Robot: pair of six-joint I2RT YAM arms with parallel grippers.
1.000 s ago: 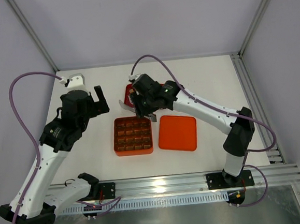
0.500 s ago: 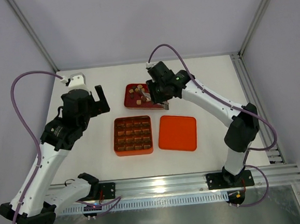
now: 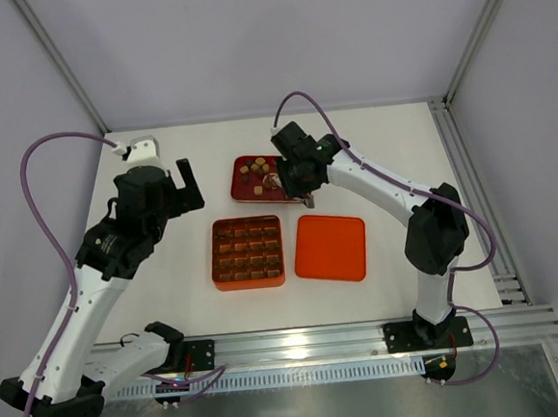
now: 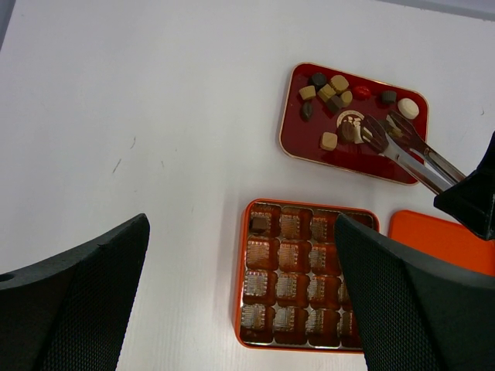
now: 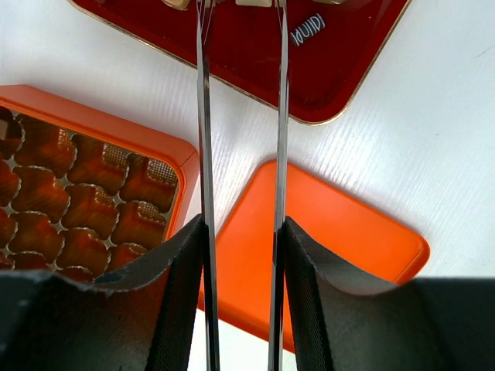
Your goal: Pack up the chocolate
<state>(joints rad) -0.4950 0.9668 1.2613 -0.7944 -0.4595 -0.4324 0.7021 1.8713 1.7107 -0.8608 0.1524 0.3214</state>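
Note:
Several chocolate pieces (image 4: 329, 89) in dark brown, tan and cream lie on the dark red tray (image 4: 298, 147), also seen from above (image 3: 255, 168). My right gripper (image 3: 294, 183) is shut on metal tongs (image 4: 402, 151). The tong tips reach over the tray by its white emblem, next to a piece. In the right wrist view the tong arms (image 5: 204, 154) stand apart between my fingers (image 5: 241, 232), and their tips are cut off. The orange cell box (image 4: 305, 286) holds one dark piece (image 4: 259, 224) in a corner cell. My left gripper (image 4: 240, 232) is open and empty, held above the table.
The orange lid (image 3: 330, 247) lies flat to the right of the orange box (image 3: 248, 252). The red tray (image 3: 243, 187) sits behind both. The enclosure walls and metal frame posts ring the white table.
My right arm has swung from over the box's far edge back to the red tray, carrying the tongs. The left arm has not moved.

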